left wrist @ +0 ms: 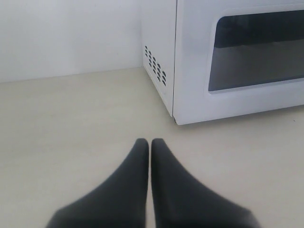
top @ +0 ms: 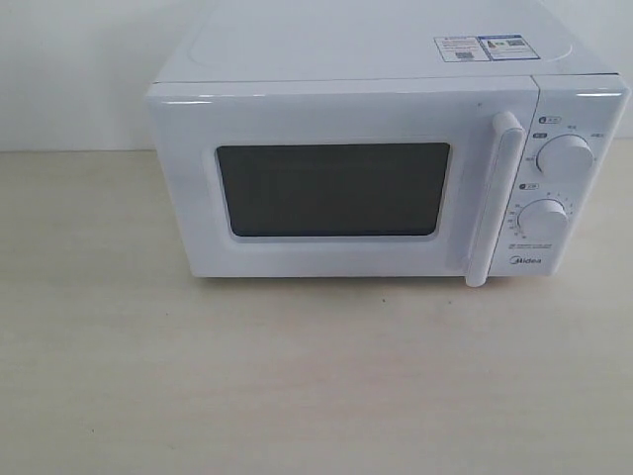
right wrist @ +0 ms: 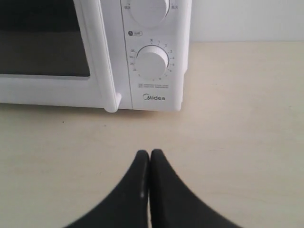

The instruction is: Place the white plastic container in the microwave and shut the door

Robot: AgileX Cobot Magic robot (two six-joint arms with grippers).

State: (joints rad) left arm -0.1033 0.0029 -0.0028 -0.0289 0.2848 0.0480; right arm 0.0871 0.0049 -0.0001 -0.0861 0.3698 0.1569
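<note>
The white Midea microwave (top: 386,168) stands at the back of the table. Its door (top: 331,188) with the dark mesh window is closed flush, and the tall bar handle (top: 495,198) stands upright beside two round knobs (top: 566,156). The white plastic container shows in no view. My left gripper (left wrist: 150,141) is shut and empty, low over the table off the microwave's left front corner (left wrist: 176,118). My right gripper (right wrist: 149,152) is shut and empty too, over the table in front of the lower knob (right wrist: 152,62) and the handle's foot (right wrist: 112,105). Neither gripper appears in the exterior view.
A pale wooden tabletop (top: 297,376) stretches in front of the microwave. A white wall (top: 69,69) runs behind it. Vent slots (left wrist: 155,66) mark the microwave's left side panel. Stickers (top: 480,47) lie on its top.
</note>
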